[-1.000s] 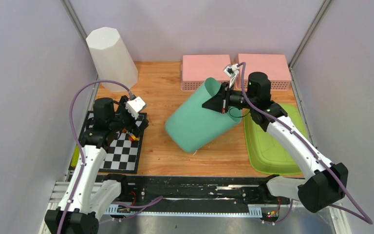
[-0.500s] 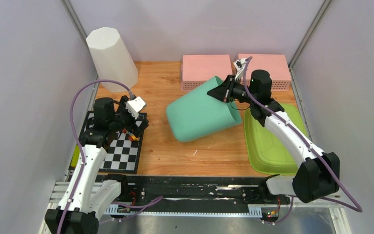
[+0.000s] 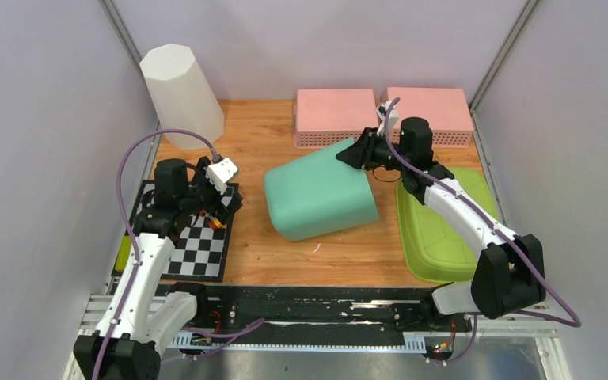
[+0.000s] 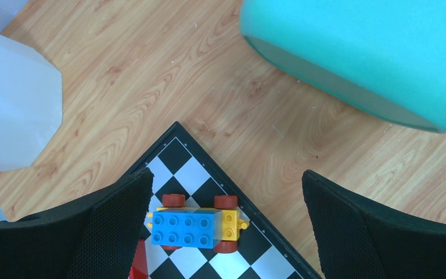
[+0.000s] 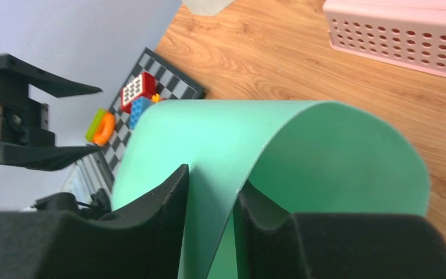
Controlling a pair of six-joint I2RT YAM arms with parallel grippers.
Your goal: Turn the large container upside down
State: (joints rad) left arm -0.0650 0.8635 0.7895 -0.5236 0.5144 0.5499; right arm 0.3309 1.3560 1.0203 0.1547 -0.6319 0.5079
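Baskets point(image 3: 336, 109) just behind green container point(image 3: 317, 196); lime tray point(image 3: 443, 237) alongside right

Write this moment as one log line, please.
green container: lying on its side | right gripper: astride its rim | left gripper: open, over toy car

Bare tabletop point(image 3: 328, 257) (front) before container point(image 3: 317, 198)

centre: large container point(image 3: 317, 195) on its side on surface point(image 3: 261, 142) | left: mat point(image 3: 198, 245), brick car point(image 4: 194, 229) on it | right: tray point(image 3: 439, 237) | behind: two baskets point(image 3: 335, 111) | back-left: tall bin point(image 3: 180, 91)
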